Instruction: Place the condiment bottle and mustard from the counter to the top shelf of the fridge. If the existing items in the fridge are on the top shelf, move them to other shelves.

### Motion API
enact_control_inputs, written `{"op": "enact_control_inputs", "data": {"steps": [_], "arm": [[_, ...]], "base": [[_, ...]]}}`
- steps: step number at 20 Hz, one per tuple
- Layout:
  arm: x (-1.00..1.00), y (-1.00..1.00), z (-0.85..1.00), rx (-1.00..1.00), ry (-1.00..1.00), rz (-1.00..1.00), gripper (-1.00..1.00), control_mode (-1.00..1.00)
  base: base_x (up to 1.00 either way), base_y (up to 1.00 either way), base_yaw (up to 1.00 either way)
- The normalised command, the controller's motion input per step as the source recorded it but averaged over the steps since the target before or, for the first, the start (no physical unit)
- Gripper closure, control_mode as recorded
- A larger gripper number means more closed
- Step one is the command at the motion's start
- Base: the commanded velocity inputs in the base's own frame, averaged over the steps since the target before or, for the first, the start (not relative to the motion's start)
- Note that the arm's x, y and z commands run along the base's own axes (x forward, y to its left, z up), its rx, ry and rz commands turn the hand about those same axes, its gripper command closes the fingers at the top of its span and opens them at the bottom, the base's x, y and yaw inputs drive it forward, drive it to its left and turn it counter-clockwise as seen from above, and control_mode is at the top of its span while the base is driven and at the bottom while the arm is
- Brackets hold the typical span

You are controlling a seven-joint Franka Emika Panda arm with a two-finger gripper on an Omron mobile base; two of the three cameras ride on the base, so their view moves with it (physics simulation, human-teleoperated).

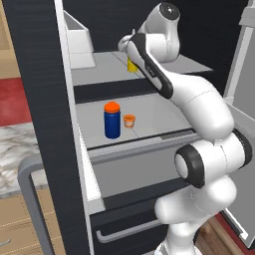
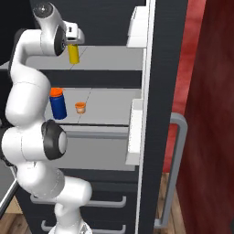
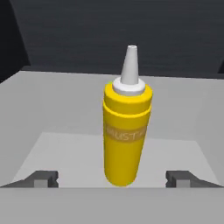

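Observation:
The yellow mustard bottle (image 3: pixel 124 135) with its pale nozzle stands upright on the top shelf (image 3: pixel 52 113) of the black fridge (image 2: pixel 162 68). My gripper (image 3: pixel 113 179) is open, its fingers (image 3: pixel 43 178) wide apart on either side of the bottle's base without touching it. From the base views the mustard (image 2: pixel 73 54) (image 1: pixel 132 64) sits just under the hand (image 2: pixel 73 39). The blue orange-lidded jar (image 1: pixel 112 121) (image 2: pixel 57 104) and the tiny orange cup (image 1: pixel 129 120) (image 2: pixel 80 108) stand side by side on the lower shelf (image 1: pixel 154 117). The dark red condiment bottle is out of view.
White door bins (image 1: pixel 79 42) (image 2: pixel 137 27) hang on the open fridge doors at both sides. Black drawer fronts (image 1: pixel 129 174) (image 2: pixel 100 201) sit below the shelves. A grey bar handle (image 2: pixel 176 169) runs down the door edge. A marble counter (image 1: pixel 10 149) lies at the left.

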Motion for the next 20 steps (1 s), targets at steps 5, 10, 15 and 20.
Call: {"op": "enact_control_inputs", "data": {"steps": [5, 10, 15, 20], "arm": [[-1.00, 0.00, 0.00, 0.00, -0.31, 0.00, -1.00, -1.00], [-1.00, 0.00, 0.00, 0.00, -0.22, 0.00, -1.00, -1.00], [-1.00, 0.00, 0.00, 0.00, -0.05, 0.00, -1.00, -1.00], [-1.00, 0.00, -0.34, -0.05, 0.11, 0.00, -1.00, -1.00]], "base": [[0.00, 0.00, 0.00], [0.00, 0.00, 0.00], [0.00, 0.00, 0.00], [0.00, 0.00, 0.00]]}}
